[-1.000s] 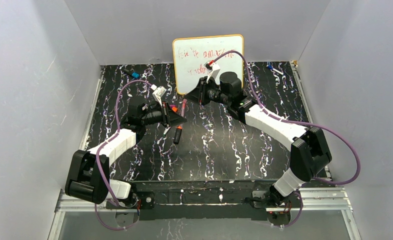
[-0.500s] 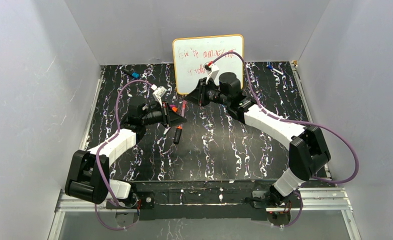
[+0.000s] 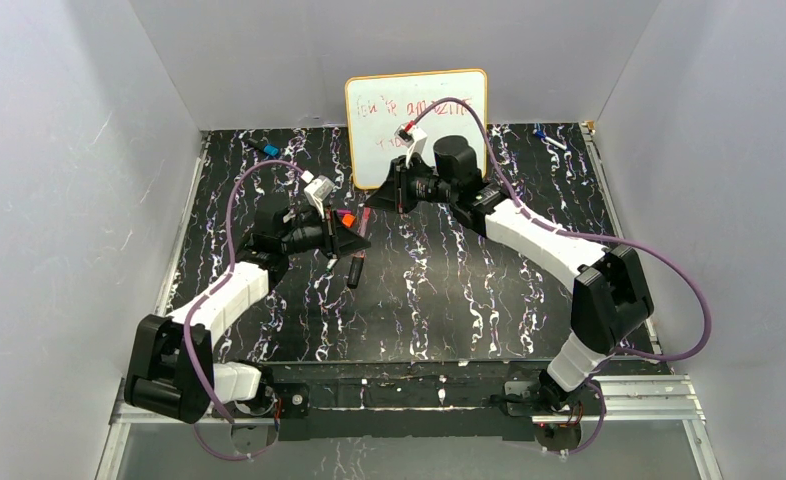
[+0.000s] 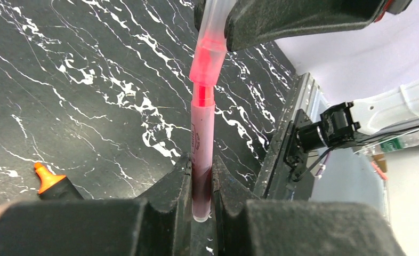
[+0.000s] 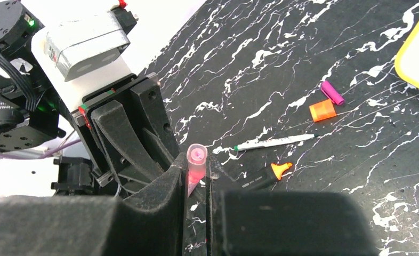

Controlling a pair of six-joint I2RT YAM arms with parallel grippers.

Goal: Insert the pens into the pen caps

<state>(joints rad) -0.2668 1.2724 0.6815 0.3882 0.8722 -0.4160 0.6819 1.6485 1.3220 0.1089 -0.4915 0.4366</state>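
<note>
My left gripper (image 4: 201, 165) is shut on the lower barrel of a slim pink pen (image 4: 202, 133) that stands upright between its fingers. Its red tip goes into the pink pen cap (image 4: 210, 53); a short red neck still shows below the cap's rim. My right gripper (image 5: 196, 165) is shut on that pink cap (image 5: 196, 160). The two grippers meet above the table's middle (image 3: 364, 212). On the table lie a black pen with an orange tip (image 5: 263, 177), a white pen (image 5: 274, 142), an orange cap (image 5: 322, 110) and a purple cap (image 5: 332, 92).
A whiteboard (image 3: 419, 110) with a yellow rim leans on the back wall just behind the right gripper. Blue-tipped pens lie at the back left (image 3: 266, 149) and back right (image 3: 544, 133). Grey walls close in both sides.
The right gripper has moved slightly toward the front and nearer the left gripper, and the left gripper has hardly moved. The gap between them is shorter, with the cap further over the pen.
</note>
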